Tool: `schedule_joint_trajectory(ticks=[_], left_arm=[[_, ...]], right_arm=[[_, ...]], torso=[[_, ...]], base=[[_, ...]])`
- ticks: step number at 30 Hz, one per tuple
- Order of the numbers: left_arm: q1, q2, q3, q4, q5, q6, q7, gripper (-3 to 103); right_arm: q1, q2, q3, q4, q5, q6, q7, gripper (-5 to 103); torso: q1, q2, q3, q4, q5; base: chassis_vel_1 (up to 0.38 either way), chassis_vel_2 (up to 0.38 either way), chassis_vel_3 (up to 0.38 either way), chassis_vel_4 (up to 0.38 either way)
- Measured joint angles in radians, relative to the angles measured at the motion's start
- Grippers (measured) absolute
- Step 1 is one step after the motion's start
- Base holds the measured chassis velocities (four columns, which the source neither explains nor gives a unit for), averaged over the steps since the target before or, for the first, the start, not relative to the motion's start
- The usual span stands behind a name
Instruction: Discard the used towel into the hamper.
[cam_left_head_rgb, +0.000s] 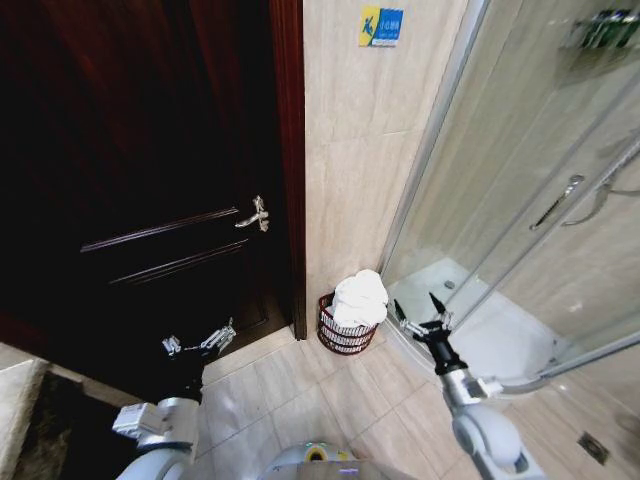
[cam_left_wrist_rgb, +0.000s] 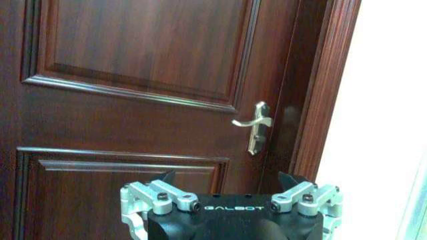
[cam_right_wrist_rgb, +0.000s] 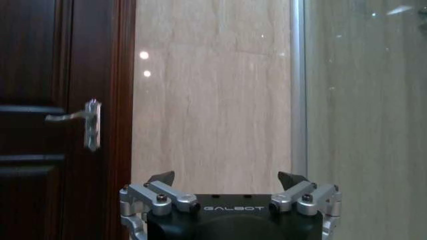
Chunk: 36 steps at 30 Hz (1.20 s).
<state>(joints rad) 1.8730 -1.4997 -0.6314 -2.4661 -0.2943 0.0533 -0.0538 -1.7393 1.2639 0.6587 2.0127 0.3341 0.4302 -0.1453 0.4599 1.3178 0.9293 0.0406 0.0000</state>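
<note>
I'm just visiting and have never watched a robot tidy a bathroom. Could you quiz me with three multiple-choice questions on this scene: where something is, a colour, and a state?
1. Where does the hamper stand?
A. inside the shower
B. on the floor by the wall, between the door and the shower
C. hung on the door handle

2. What colour is the towel?
A. white
B. blue
C. green

3. How is the right tool?
A. shut on the towel
B. open, holding nothing
C. shut on the door handle

Answers: 1 B, it sits at the foot of the tiled wall. 2 A, white cloth heaps above the rim. 3 B, its fingers are spread beside the hamper.
</note>
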Motion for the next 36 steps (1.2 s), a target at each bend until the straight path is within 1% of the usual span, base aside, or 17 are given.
schedule_joint_trajectory(ticks=[3, 4, 7, 9, 12, 14, 15, 16, 18, 20, 21, 23, 28, 31, 32, 35, 36], left_arm=[[0.000, 0.000, 0.000, 0.000, 0.000, 0.000, 0.000, 100], [0.000, 0.000, 0.000, 0.000, 0.000, 0.000, 0.000, 100], [0.000, 0.000, 0.000, 0.000, 0.000, 0.000, 0.000, 100], [0.000, 0.000, 0.000, 0.000, 0.000, 0.000, 0.000, 100], [0.000, 0.000, 0.000, 0.000, 0.000, 0.000, 0.000, 100], [0.000, 0.000, 0.000, 0.000, 0.000, 0.000, 0.000, 100], [0.000, 0.000, 0.000, 0.000, 0.000, 0.000, 0.000, 100], [0.000, 0.000, 0.000, 0.000, 0.000, 0.000, 0.000, 100], [0.000, 0.000, 0.000, 0.000, 0.000, 0.000, 0.000, 100], [0.000, 0.000, 0.000, 0.000, 0.000, 0.000, 0.000, 100], [0.000, 0.000, 0.000, 0.000, 0.000, 0.000, 0.000, 100], [0.000, 0.000, 0.000, 0.000, 0.000, 0.000, 0.000, 100], [0.000, 0.000, 0.000, 0.000, 0.000, 0.000, 0.000, 100], [0.000, 0.000, 0.000, 0.000, 0.000, 0.000, 0.000, 100], [0.000, 0.000, 0.000, 0.000, 0.000, 0.000, 0.000, 100], [0.000, 0.000, 0.000, 0.000, 0.000, 0.000, 0.000, 100], [0.000, 0.000, 0.000, 0.000, 0.000, 0.000, 0.000, 100]], right_arm=[[-0.056, 0.090, 0.045, -0.018, -0.023, 0.050, -0.029, 100], [-0.056, 0.090, 0.045, -0.018, -0.023, 0.050, -0.029, 100], [-0.078, 0.170, 0.086, -0.018, -0.003, 0.063, -0.031, 100], [-0.069, 0.187, 0.098, -0.018, 0.007, 0.063, -0.027, 100], [-0.067, 0.173, 0.132, 0.000, 0.015, 0.042, -0.012, 100], [-0.079, 0.099, 0.189, 0.033, 0.020, 0.016, 0.016, 100], [-0.083, 0.041, 0.234, 0.059, 0.035, -0.002, 0.041, 100], [-0.083, 0.041, 0.234, 0.059, 0.035, -0.002, 0.041, 100], [-0.085, -0.051, 0.317, 0.127, 0.098, -0.073, 0.074, 100], [-0.086, -0.078, 0.342, 0.148, 0.118, -0.094, 0.081, 100], [-0.091, -0.114, 0.374, 0.174, 0.139, -0.119, 0.084, 100], [-0.105, -0.167, 0.410, 0.224, 0.163, -0.153, 0.084, 100], [-0.095, -0.172, 0.368, 0.268, 0.180, -0.172, 0.075, 100], [-0.070, -0.105, 0.274, 0.259, 0.175, -0.172, 0.061, 100], [-0.070, -0.105, 0.274, 0.259, 0.175, -0.172, 0.061, 100], [-0.048, -0.014, 0.200, 0.235, 0.178, -0.165, 0.043, 100], [-0.048, -0.014, 0.200, 0.235, 0.178, -0.165, 0.043, 100]], torso=[[0.000, 0.000, 0.000, 0.0000, -0.0001], [0.000, 0.000, 0.000, 0.0000, -0.0001], [0.000, 0.000, 0.000, -0.0001, -0.0001], [0.000, 0.000, 0.000, 0.0000, 0.0003], [0.000, 0.000, 0.000, 0.0002, 0.0004], [0.000, 0.000, 0.000, 0.0001, 0.0000], [0.000, 0.000, 0.000, 0.0003, -0.0001], [0.000, 0.000, 0.000, 0.0003, -0.0001], [0.000, 0.000, 0.000, 0.0004, 0.0000], [0.000, 0.000, 0.000, 0.0003, 0.0000], [0.000, 0.000, 0.000, 0.0003, 0.0006], [0.000, 0.000, 0.000, 0.0002, -0.0005], [0.000, 0.000, 0.000, 0.0003, 0.0000], [0.000, 0.000, 0.000, 0.0002, 0.0001], [0.000, 0.000, 0.000, 0.0002, 0.0001], [0.000, 0.000, 0.000, 0.0001, 0.0001], [0.000, 0.000, 0.000, 0.0001, 0.0001]], base=[[0.000, 0.000, 0.000, 0.000], [0.000, 0.000, 0.000, 0.000], [0.000, 0.000, 0.000, 0.000], [0.000, 0.000, 0.000, 0.000], [0.000, 0.000, 0.000, 0.000], [0.000, 0.000, 0.000, 0.000], [0.000, 0.000, 0.000, 0.000], [0.000, 0.000, 0.000, 0.000], [0.000, 0.000, 0.000, 0.000], [0.000, 0.000, 0.000, 0.000], [0.000, 0.000, 0.000, 0.000], [0.000, 0.000, 0.000, 0.000], [0.000, 0.000, 0.000, 0.000], [0.000, 0.000, 0.000, 0.000], [0.000, 0.000, 0.000, 0.000], [0.000, 0.000, 0.000, 0.000], [0.000, 0.000, 0.000, 0.000]])
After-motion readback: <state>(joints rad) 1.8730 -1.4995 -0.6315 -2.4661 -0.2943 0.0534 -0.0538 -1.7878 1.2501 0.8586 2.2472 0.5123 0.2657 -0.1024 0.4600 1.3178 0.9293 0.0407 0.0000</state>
